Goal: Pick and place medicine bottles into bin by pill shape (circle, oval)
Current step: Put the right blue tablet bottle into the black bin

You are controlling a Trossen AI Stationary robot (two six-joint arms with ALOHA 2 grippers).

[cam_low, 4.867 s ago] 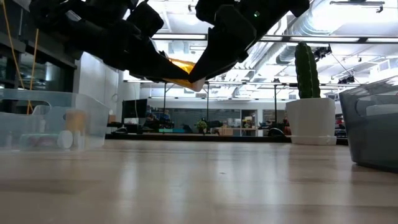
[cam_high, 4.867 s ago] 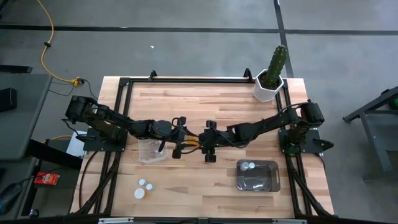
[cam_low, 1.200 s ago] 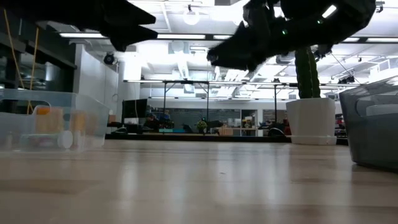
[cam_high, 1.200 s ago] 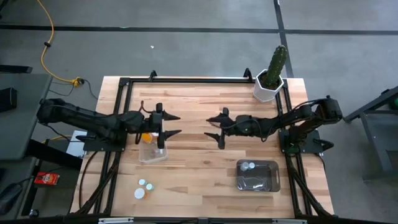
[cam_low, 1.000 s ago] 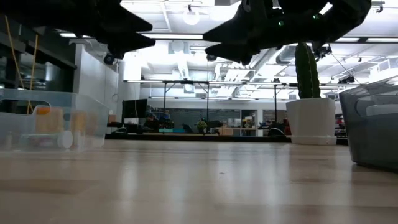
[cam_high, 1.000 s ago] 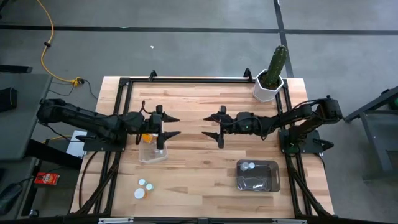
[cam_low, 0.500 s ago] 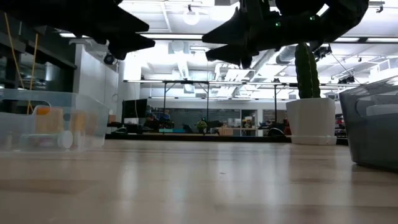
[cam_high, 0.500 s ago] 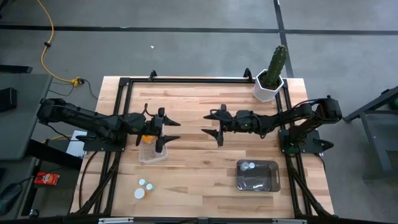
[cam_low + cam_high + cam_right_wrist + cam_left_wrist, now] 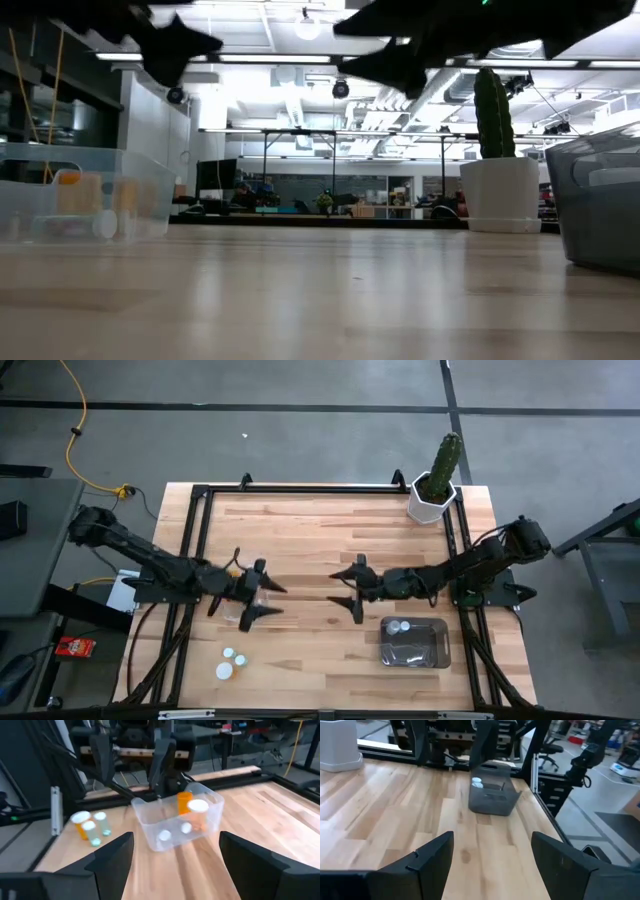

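Observation:
Three loose medicine bottles (image 9: 231,661) with white caps stand upright on the table near its front left; the right wrist view shows them as one orange (image 9: 81,824) and two pale ones (image 9: 99,823). More bottles lie in the clear bin (image 9: 170,827), an orange one (image 9: 185,802) among them. White-capped bottles (image 9: 398,627) sit in the grey bin (image 9: 425,650). My left gripper (image 9: 265,606) hangs open above the clear bin. My right gripper (image 9: 330,588) hangs open over the table's middle. Both hold nothing.
A white pot with a green cactus (image 9: 434,485) stands at the far right corner. A black frame (image 9: 300,488) runs along the table's edges. Bare wood (image 9: 320,650) lies between the two bins and along the near edge.
Both grippers have risen a little, each staying open. My left gripper now hangs over the clear bin and covers most of it in the high view. No bottle has moved.

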